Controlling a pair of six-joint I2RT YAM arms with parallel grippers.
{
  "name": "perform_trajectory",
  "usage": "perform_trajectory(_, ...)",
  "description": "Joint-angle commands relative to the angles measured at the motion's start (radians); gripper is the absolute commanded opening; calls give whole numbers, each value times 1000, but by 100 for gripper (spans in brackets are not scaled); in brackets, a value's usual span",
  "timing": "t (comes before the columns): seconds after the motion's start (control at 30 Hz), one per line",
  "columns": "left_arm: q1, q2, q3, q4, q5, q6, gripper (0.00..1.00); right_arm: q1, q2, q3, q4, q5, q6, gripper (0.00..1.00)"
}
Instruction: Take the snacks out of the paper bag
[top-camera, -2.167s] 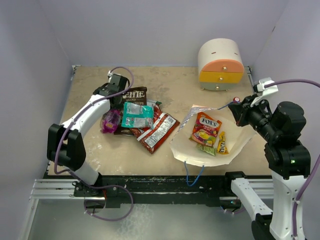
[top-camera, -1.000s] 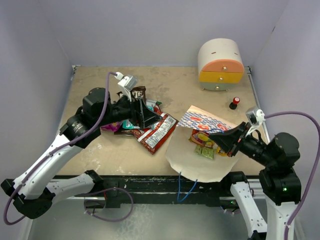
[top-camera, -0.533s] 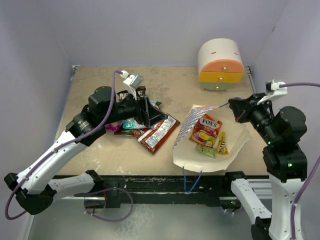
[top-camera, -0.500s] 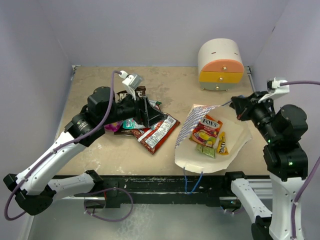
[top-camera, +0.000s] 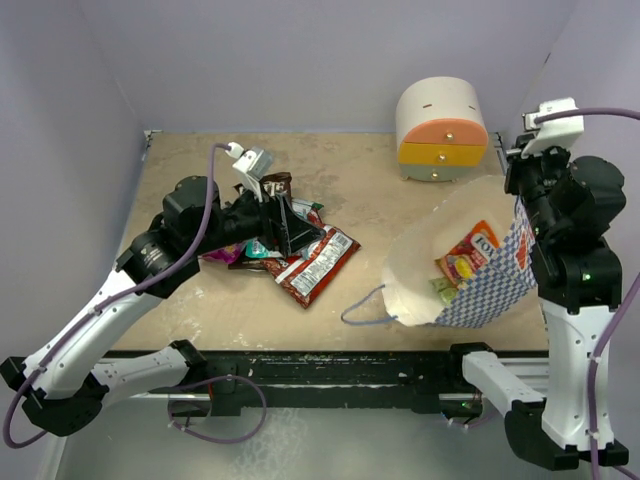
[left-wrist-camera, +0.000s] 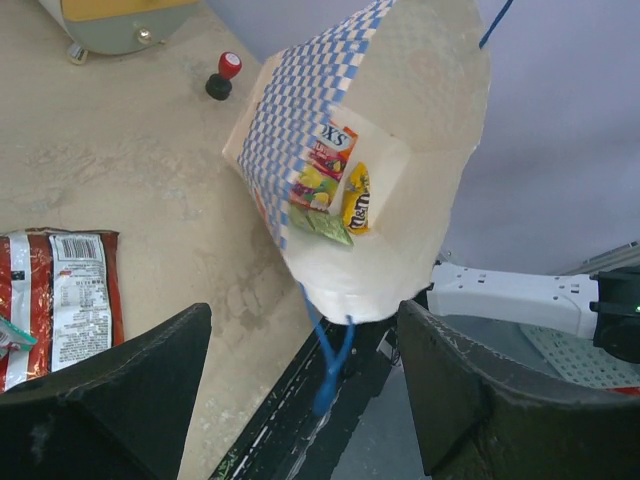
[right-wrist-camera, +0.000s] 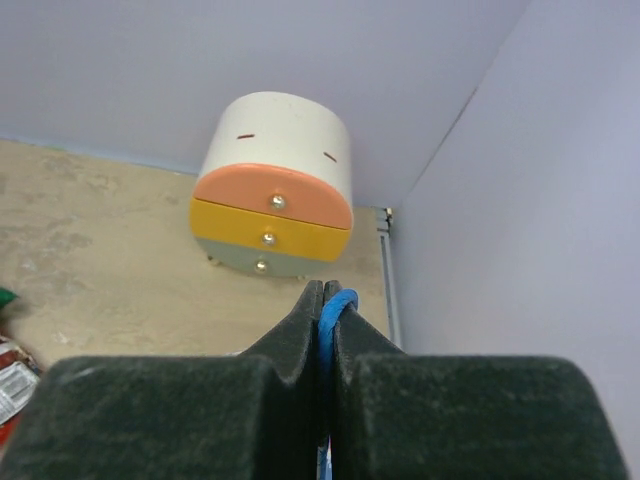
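The paper bag (top-camera: 480, 285) hangs tilted at the right with its mouth facing left. My right gripper (top-camera: 519, 192) holds it up, shut on a blue string handle (right-wrist-camera: 335, 303). The other handle (top-camera: 362, 303) trails on the table. Inside the bag lie an orange packet (top-camera: 468, 252) and a green one (top-camera: 441, 290). The left wrist view shows the bag (left-wrist-camera: 420, 100) with orange (left-wrist-camera: 322, 165), yellow (left-wrist-camera: 357, 198) and green (left-wrist-camera: 318, 222) packets. My left gripper (top-camera: 296, 236) is open and empty over the pile of snacks: dark Kettle bag (top-camera: 275, 185), red-and-white packet (top-camera: 318, 262).
The cream domed cabinet (top-camera: 441, 128) with orange and yellow drawers stands at the back right and also shows in the right wrist view (right-wrist-camera: 275, 190). A small red-capped object (left-wrist-camera: 222, 75) lies near it. A teal packet (top-camera: 262, 248) is in the pile.
My right gripper has lifted the bag's handle up and to the right, so the bag now stands tilted with its mouth to the left. The left gripper has stayed over the pile.
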Motion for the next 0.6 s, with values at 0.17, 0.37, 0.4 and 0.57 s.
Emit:
perform_trajectory(0.17, -5, -17, 38, 5, 11, 31, 79, 1, -91, -140, 144, -660, 94, 0)
perform_trajectory(0.37, -5, -23, 3, 13, 39, 45, 79, 1, -227, -477, 335, -1053, 500, 0)
perform_trajectory(0.4, -5, -22, -3, 19, 49, 49, 80, 1, -248, -494, 301, -1051, 509, 0)
perform_trajectory(0.57, -6, -15, -46, 74, 86, 59, 86, 1, -290, -357, -80, -828, 282, 0)
